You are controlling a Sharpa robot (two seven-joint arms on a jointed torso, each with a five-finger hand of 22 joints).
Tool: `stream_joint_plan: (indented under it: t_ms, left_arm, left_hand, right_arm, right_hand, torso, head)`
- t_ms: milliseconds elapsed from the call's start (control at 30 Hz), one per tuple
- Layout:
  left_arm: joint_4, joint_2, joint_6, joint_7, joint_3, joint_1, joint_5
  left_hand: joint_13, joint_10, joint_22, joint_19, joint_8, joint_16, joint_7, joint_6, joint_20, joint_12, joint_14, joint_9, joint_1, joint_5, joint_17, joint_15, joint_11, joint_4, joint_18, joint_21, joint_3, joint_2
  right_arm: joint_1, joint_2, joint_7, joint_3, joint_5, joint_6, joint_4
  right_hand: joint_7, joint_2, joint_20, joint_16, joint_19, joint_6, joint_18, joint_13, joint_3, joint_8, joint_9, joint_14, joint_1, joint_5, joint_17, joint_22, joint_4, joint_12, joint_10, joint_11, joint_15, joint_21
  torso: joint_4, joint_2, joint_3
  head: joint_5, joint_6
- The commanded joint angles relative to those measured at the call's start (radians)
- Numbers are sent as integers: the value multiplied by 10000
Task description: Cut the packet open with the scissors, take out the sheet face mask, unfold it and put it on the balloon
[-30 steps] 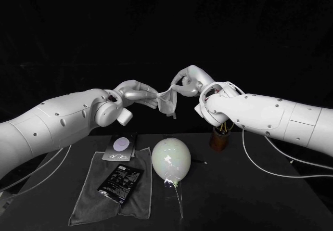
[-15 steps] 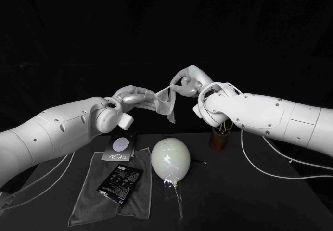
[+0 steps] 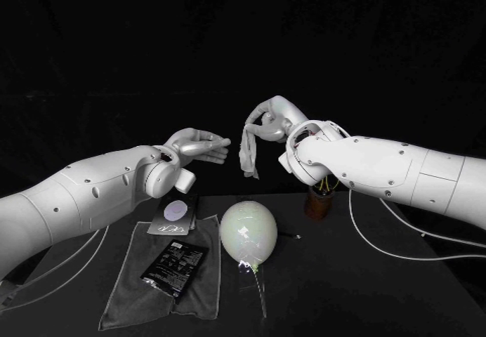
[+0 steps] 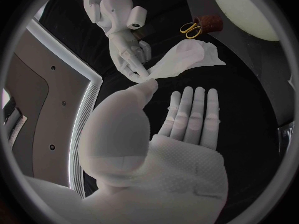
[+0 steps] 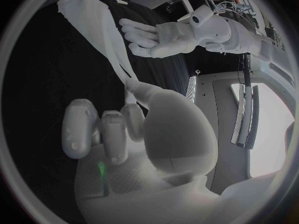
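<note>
Cloth [image 3: 126,302], grey and flat, covers the near left part of the tabletop [image 3: 385,281]. On it lies the black packet [image 3: 174,268], and at the cloth's far end sits a small dark card [image 3: 173,214] with a pale oval. Above them the left hand [image 3: 199,146] hangs in the air with nothing in it. The left wrist view shows its fingers [image 4: 193,109] straight and side by side, with the thumb held apart. A gap separates it from the mask [image 3: 248,153], which dangles as a narrow, bunched strip over the far side of the balloon [image 3: 249,230], well clear of it. The balloon rests at the middle of the tabletop. The right hand [image 3: 272,118] holds the mask by its top alone, pinched between the thumb and a fingertip, with the other fingers bent beside them. Toward the far edge, right of the balloon, the scissors [image 4: 190,29] stand in a brown holder [image 3: 320,202].

The mask is out but not yet spread, so unfolding looks like the step in hand. One small pinch carries a limp, probably wet sheet, so it may slip free and drop, or its layers may cling together. If the left hand catches two layers or pulls hard, the sheet could stay folded or tear. The balloon seems light enough to roll when touched.
</note>
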Motion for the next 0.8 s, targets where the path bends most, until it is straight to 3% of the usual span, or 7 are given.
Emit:
stream_joint_plan:
  t_ms: [33, 467, 667, 800]
  left_arm:
    - [49, 53, -489, -329, -4, -44, -625]
    - [323, 87, -543, -329, -50, -240, -867]
    - [464, 105, -533, -159, -55, -353, -670]
    - [505, 178, -507, -175, -57, -451, -478]
  left_hand:
    - [-7, -219, -119, -76, -65, -3, 652, -187, 1, 18, -163, -225, 247, -14, -23, 33, 47, 57, -147, -147, -379, 11]
    - [29, -507, -416, 232, 259, 221, 455, -103, -4, 431, -210, -892, 1111, -15, -48, -1, -10, 190, -108, -410, -1519, 305]
    - [92, -120, -443, 772, 397, 513, 372, 292, -29, 835, 300, -1269, 1427, -18, 40, -193, -197, 287, 101, -282, -1788, 471]
    - [74, -78, -463, 1054, 359, 647, 432, 429, -65, 927, 563, -1534, 1629, -17, 92, -254, -201, 330, 149, -220, -1840, 590]
  right_arm:
    - [11, 28, -145, 10, -102, -121, 3]
    - [11, 13, -358, 10, -139, -293, 29]
    - [11, 44, -374, 10, -139, -322, 27]
    - [11, 39, -374, 10, -139, -345, 42]
  right_hand:
    - [6, 64, -28, 31, 42, 58, -96, 318, 58, 36, 308, 873, 15, 26, 2200, 1873, 16, 9, 83, -3, -80, 31]
    - [3, 63, -29, 39, 52, 64, -99, 321, 76, 45, 309, 880, 21, 26, 2216, 1878, 2, 9, 89, -6, -85, 48]
    - [3, 63, -29, 36, 55, 65, -100, 321, 80, 47, 310, 878, 22, 26, 2209, 1879, -2, 8, 89, -7, -86, 54]
    - [3, 63, -29, 36, 55, 65, -100, 321, 80, 47, 310, 878, 22, 26, 2209, 1879, -2, 8, 89, -7, -86, 54]
  torso:
    - [3, 0, -3]
    - [5, -2, -1]
    - [0, -1, 1]
    - [-4, 4, -3]
  head:
    - [-9, 7]
    - [-47, 1]
    - [-54, 22]
    - [-32, 22]
